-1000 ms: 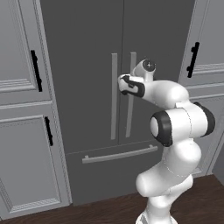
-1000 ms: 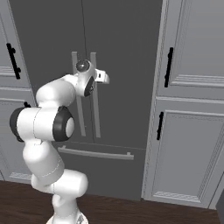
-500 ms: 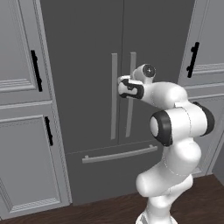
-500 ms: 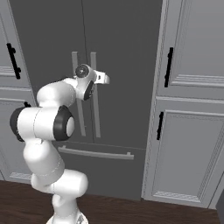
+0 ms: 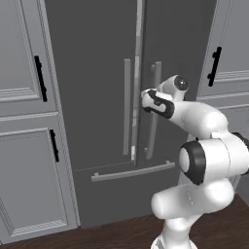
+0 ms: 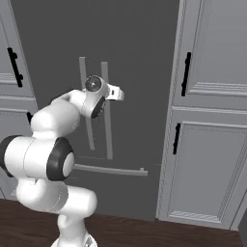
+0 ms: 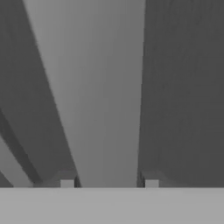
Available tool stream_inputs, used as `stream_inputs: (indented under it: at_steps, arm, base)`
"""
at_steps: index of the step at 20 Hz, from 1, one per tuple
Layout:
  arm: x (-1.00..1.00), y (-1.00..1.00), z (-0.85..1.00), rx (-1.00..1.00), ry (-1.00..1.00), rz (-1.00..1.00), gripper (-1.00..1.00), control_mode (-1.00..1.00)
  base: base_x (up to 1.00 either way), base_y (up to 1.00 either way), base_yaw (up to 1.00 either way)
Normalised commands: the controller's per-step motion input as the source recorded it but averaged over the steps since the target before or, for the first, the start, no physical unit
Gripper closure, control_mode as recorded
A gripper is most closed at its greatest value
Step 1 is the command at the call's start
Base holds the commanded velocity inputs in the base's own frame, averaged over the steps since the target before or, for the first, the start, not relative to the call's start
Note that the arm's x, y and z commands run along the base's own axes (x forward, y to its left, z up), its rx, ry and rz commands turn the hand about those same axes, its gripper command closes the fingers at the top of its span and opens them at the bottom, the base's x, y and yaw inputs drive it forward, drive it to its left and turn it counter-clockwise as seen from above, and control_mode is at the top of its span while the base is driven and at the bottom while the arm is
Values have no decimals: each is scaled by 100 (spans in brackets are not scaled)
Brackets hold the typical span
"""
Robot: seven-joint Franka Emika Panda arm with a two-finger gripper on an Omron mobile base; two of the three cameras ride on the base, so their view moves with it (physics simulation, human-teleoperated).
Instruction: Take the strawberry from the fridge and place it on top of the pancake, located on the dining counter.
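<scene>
The tall dark grey fridge (image 5: 97,73) stands with its right door slightly open and its left door shut, and its bottom drawer bar (image 5: 132,171) is also closed. My gripper (image 5: 147,98) is at the right door's long grey bar handle (image 5: 153,127), at about mid height. In the hand view the handle (image 7: 100,87) runs as a wide pale band between my two fingertips (image 7: 67,183), which sit either side of it. My gripper (image 7: 109,183) is closed on the bar. From the right base the hand (image 6: 117,93) sits close against the door by the handle (image 6: 106,130). The strawberry, pancake and dining counter are out of view.
Light grey panelled cabinets with black handles flank the fridge, on the left (image 5: 29,146) and on the right (image 6: 212,144). The left door's handle (image 5: 126,107) runs parallel, close beside the right one. Dark wood floor (image 6: 144,234) lies below.
The hand has pulled back slightly, bringing the right door handle with it. The right fridge door has begun to open; the left has stayed shut.
</scene>
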Motion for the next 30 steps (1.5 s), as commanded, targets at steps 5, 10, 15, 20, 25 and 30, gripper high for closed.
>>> stream_inputs:
  at_steps: [5, 10, 15, 20, 25, 30]
  arm:
    - [-100, -84, 0, 12, 0, 0, 100, -100]
    - [-100, -95, 0, 14, 0, 4, 100, -100]
    - [-45, -29, 0, 4, 2, 3, -100, -100]
    - [-41, -13, 58, 0, 0, 1, -100, -100]
    - [-55, -15, 72, 0, -6, 0, -100, -100]
    - [-10, 54, 41, -18, 0, -9, -100, -100]
  base:
    - [0, 0, 0]
    - [0, 0, 0]
    - [0, 0, 0]
    - [0, 0, 0]
    - [0, 0, 0]
    - [0, 0, 0]
